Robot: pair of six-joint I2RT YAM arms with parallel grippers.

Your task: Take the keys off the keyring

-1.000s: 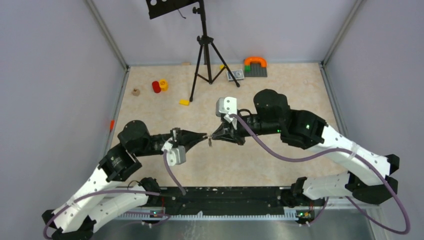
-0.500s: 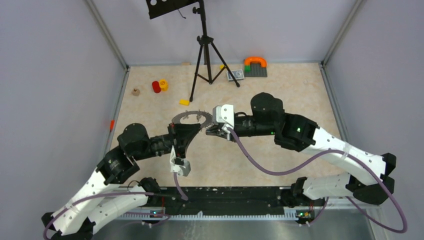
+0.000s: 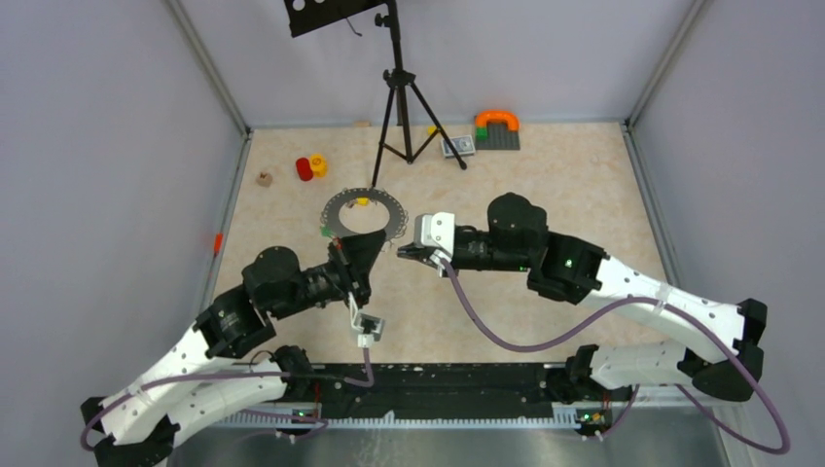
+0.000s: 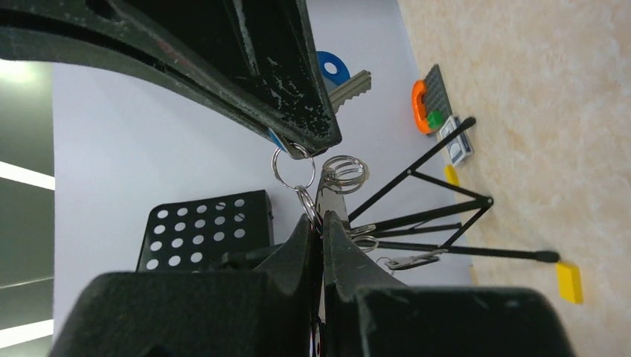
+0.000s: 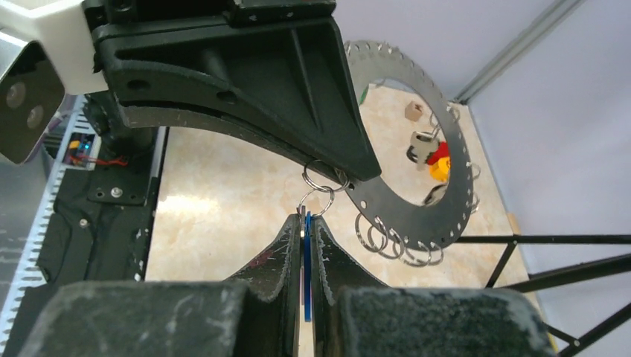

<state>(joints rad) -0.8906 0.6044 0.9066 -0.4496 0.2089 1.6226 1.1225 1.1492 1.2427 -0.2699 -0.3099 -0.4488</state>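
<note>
So, the left gripper [image 3: 366, 238] is pinched tight on the rim of the keyring [image 3: 333, 209], holding it up just in front of the tripod [image 3: 397, 97]. The right gripper [image 5: 305, 222] is clamped on the blue-tagged key [image 5: 306, 268]. I'd ease it slowly away from the tripod, keeping the split rings [image 5: 325, 190] untwisted.
</note>
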